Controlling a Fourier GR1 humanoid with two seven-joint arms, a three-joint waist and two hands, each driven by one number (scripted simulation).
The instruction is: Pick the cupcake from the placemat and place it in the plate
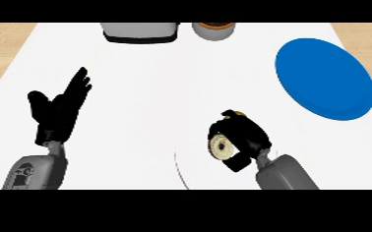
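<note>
The right hand (243, 140) has its fingers curled round the cupcake (220, 146), near the desk's front edge, over the white placemat (190, 169). The pick looks done; next comes carrying it to the blue plate (323, 78) by the right edge. The left hand (58, 110) rests open.

We see the cupcake (220, 145) tipped on its side, pale and round with a brown edge, partly hidden. It sits over the white placemat (190, 169). The plate (323, 78) is big, round and blue, lying flat, well apart.
</note>
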